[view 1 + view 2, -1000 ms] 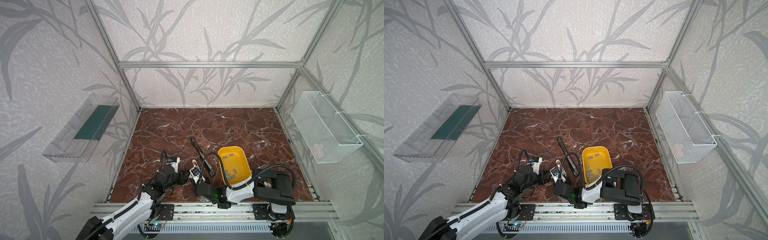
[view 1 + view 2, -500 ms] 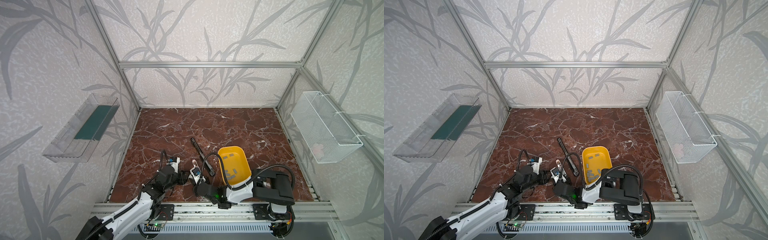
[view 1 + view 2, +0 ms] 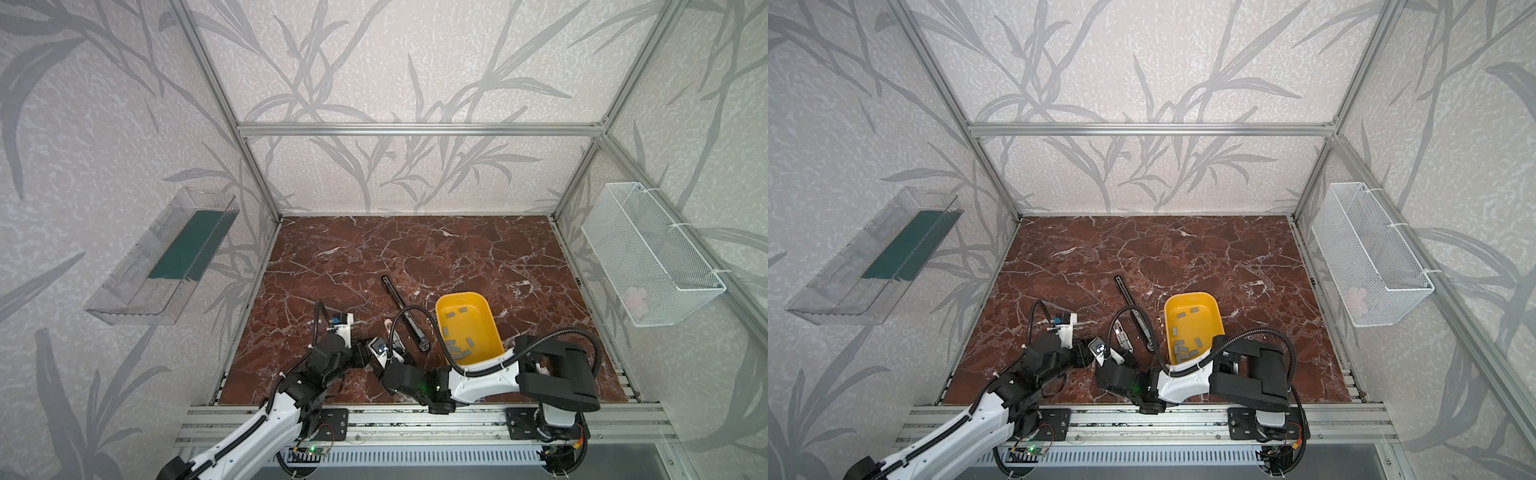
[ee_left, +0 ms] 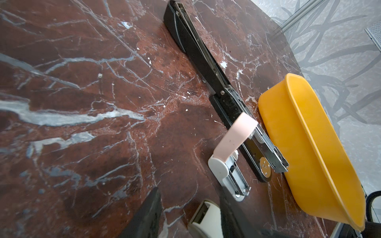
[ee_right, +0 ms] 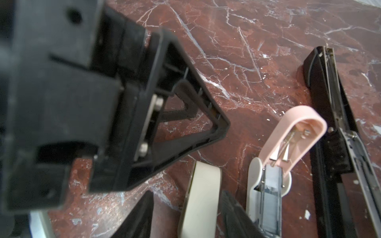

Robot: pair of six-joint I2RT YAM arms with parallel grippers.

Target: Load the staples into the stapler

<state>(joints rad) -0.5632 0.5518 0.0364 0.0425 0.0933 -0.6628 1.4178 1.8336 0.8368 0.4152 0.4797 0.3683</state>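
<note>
Red-brown marble tabletop [image 3: 415,257], leafy wallpaper all round. Staples [image 3: 456,352] are lying in the yellow tub [image 3: 471,326] near the front edge (little grey strips, mostly bunched at its near end). Just left of the tub a long black stapler [image 3: 405,309] lies folded out flat, and a pink stapler [image 4: 233,144] sits beside it, lid up. Right end effector [image 5: 186,192] has its fingers apart around a cream stapler [image 5: 202,195], with a gap showing on one side. Left end effector [image 4: 189,190] is partway open there too; can't tell if it's gripping anything.
</note>
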